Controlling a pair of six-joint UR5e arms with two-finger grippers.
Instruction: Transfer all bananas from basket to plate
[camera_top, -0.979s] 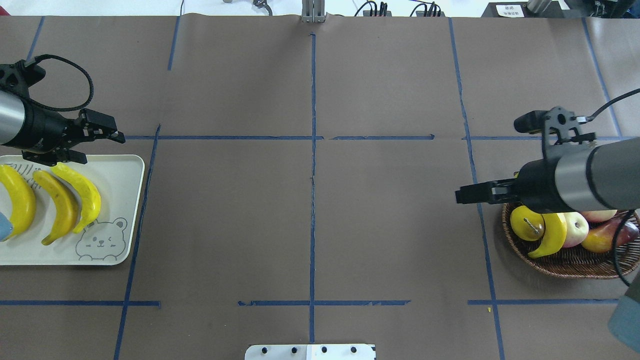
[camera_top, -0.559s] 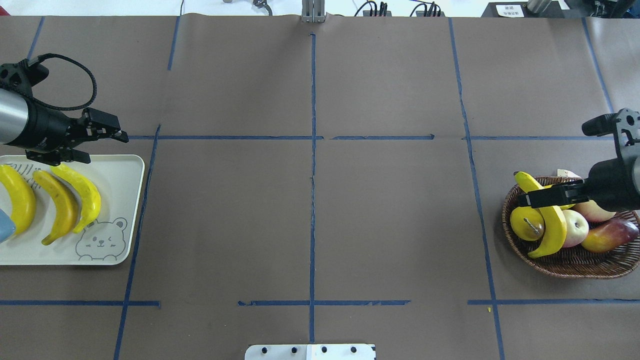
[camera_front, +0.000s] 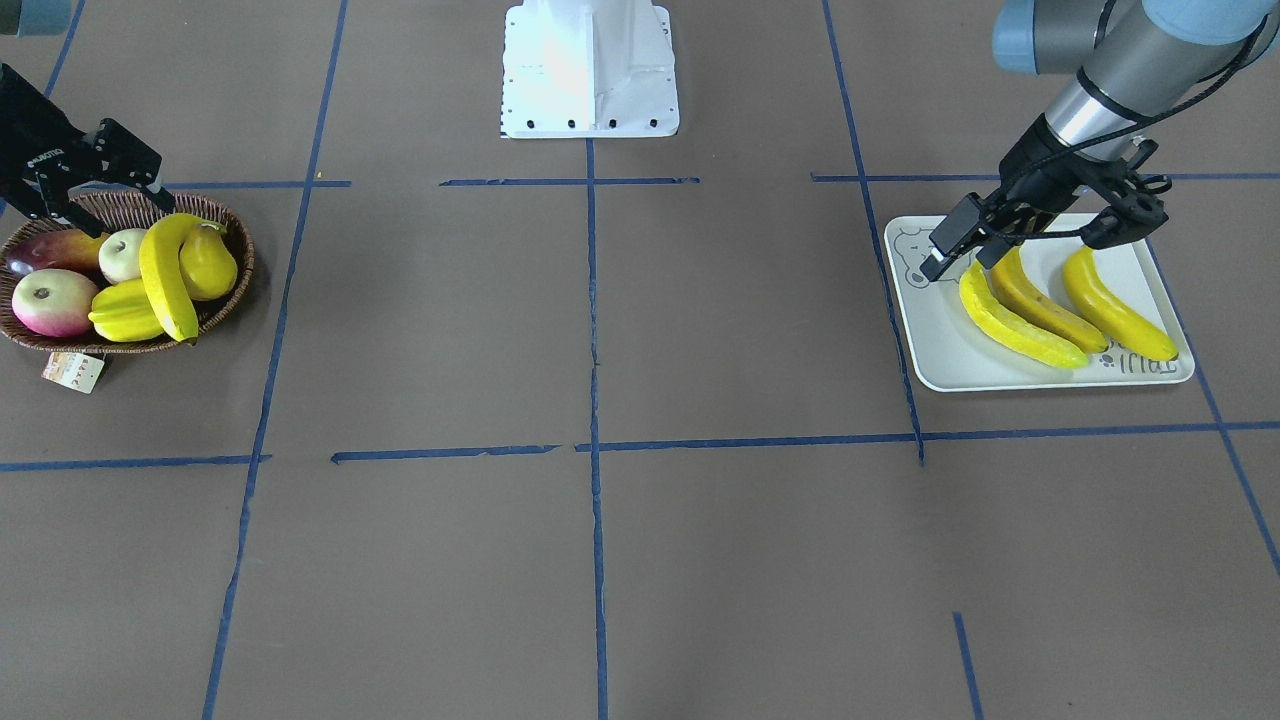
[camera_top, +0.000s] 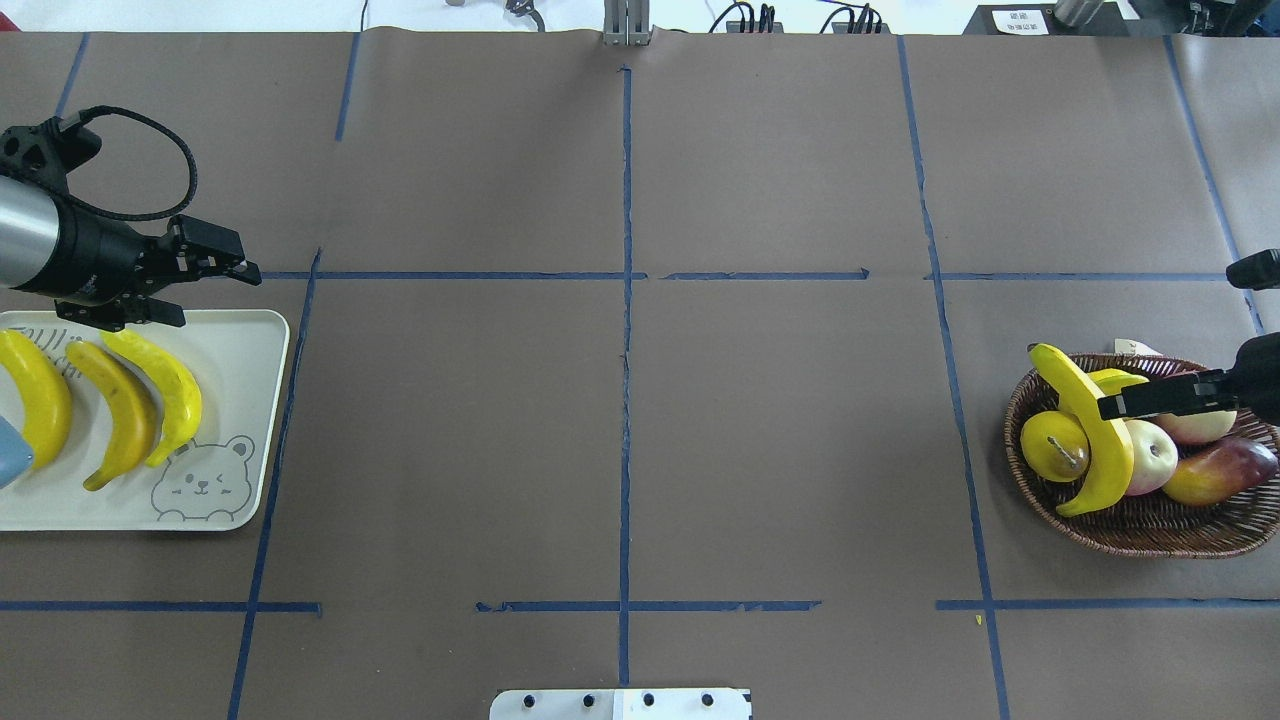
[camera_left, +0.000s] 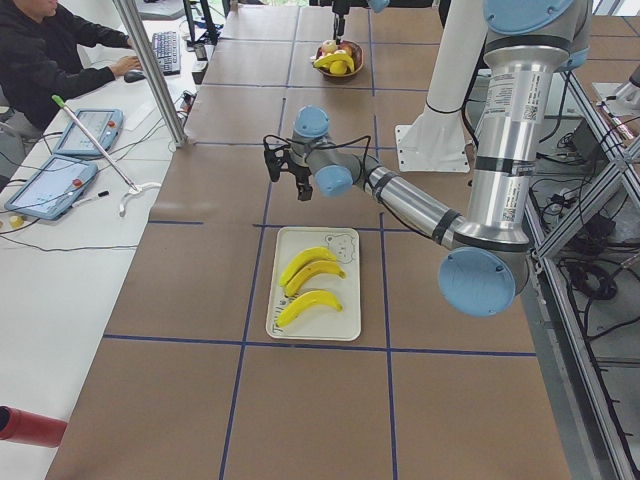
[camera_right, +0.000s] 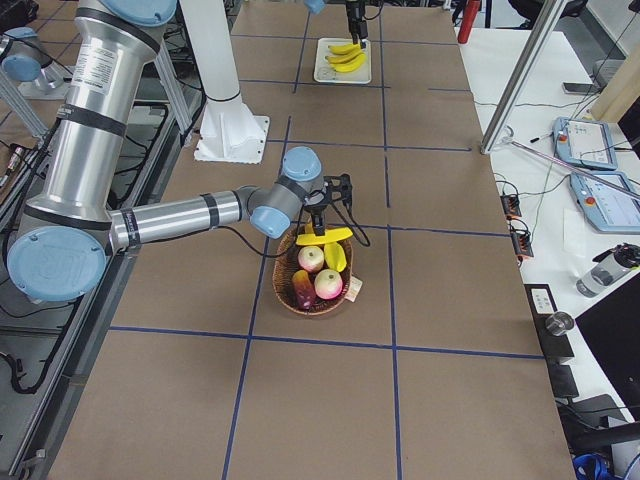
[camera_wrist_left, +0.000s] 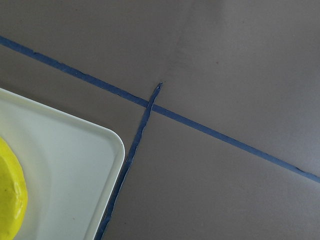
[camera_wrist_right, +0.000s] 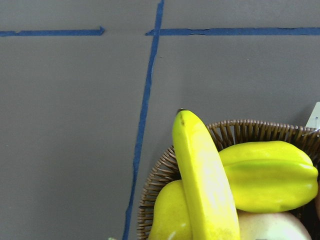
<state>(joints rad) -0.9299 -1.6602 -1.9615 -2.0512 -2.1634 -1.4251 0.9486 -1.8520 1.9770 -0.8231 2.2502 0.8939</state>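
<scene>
While three bananas (camera_top: 125, 415) lie on the plate (camera_top: 235, 400), the fourth banana (camera_top: 1100, 450) sits in the basket (camera_top: 1150, 535) under the right fingers (camera_top: 1160, 398).
Right fingers are apart and empty, hanging over the basket with one crossing the banana's upper half, likely lining up to straddle it. That banana rides on top of the pear (camera_top: 1050, 447) and starfruit (camera_wrist_right: 270, 175), tip poking over the rim, so probably an easy top grab with nothing to dig out. Left fingers (camera_top: 205, 248), also apart and empty, hover at the plate's far edge beside the nearest banana. Plate bananas sit side by side at one end, leaving the bear corner bare, which looks like room for the fourth.
</scene>
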